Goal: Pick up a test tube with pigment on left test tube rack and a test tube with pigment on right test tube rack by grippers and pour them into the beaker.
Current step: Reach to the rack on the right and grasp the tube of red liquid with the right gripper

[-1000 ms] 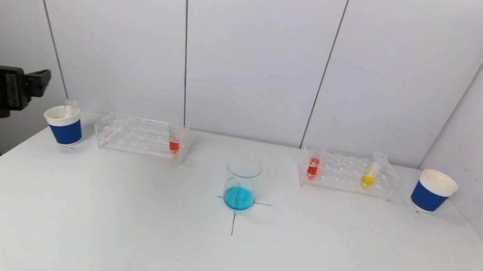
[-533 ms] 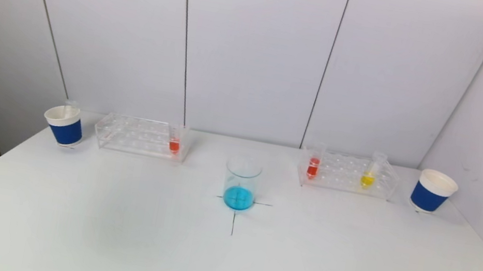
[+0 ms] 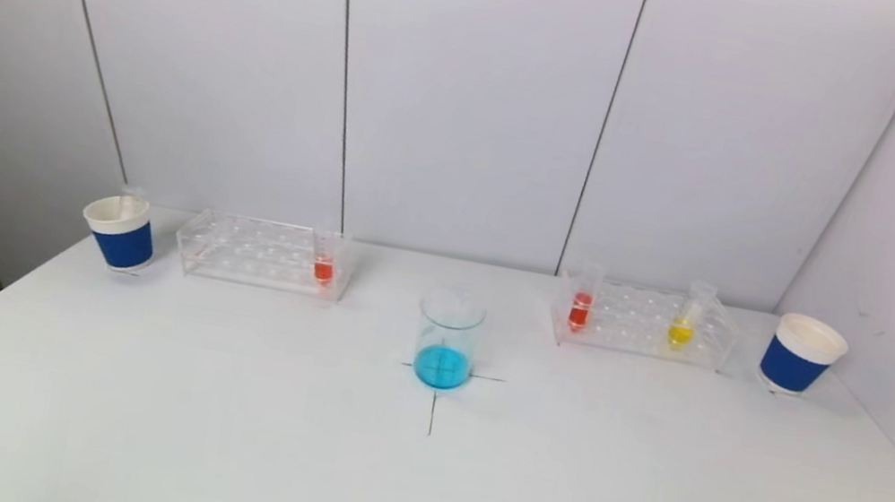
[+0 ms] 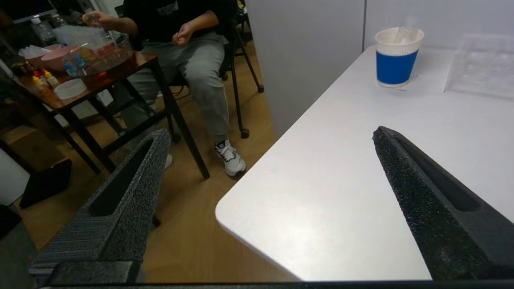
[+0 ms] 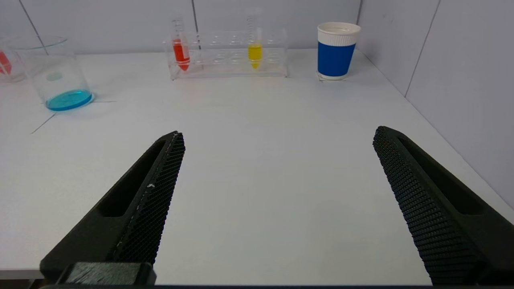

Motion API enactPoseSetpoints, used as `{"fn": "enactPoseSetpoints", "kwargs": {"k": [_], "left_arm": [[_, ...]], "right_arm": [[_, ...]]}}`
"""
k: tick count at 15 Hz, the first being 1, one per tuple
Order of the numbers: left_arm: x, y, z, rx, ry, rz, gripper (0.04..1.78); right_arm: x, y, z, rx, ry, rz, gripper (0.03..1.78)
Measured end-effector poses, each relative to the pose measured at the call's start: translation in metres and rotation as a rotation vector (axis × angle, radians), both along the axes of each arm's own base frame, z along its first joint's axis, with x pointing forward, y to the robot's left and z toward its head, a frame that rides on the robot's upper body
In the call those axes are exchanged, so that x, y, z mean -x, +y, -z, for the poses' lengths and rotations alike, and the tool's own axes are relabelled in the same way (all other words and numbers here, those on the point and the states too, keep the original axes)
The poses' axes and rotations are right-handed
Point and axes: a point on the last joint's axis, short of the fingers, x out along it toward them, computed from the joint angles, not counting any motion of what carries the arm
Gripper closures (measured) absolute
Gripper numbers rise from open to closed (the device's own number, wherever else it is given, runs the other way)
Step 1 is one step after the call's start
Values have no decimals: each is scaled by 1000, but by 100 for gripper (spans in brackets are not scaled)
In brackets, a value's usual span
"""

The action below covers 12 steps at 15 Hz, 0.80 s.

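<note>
White table (image 3: 197,445) with grey wall panels behind, and the beaker (image 3: 447,340) with blue liquid sits on its cross mark in the middle. To the beaker's left is a clear rack (image 3: 258,253) holding one orange tube (image 3: 324,264); to its right another rack (image 3: 643,322) with a red tube (image 3: 581,303) and a yellow tube (image 3: 685,323). A blue paper cup (image 3: 120,233) stands past the left rack, and another cup (image 3: 801,354) past the right one.

So the left arm was in the head view a second ago and it's pulled out of sight now. Left gripper (image 4: 267,138) hangs off the table's near left corner, spread wide, empty. Right gripper (image 5: 277,140) is released too, well short of its rack. Looks like the left arm's work is done and the right pickup hasn't begun.
</note>
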Motion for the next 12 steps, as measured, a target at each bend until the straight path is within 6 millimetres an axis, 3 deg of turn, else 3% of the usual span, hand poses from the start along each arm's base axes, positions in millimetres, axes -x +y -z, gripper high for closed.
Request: {"fn": "enactPoseSetpoints", "kwargs": {"k": [6, 12], "left_arm": [[26, -3, 29, -47, -21, 52, 6], [29, -10, 70, 24, -85, 438, 6]], "right_arm": [[0, 0, 0, 0, 0, 0, 10], [0, 0, 0, 0, 0, 0, 10]]}}
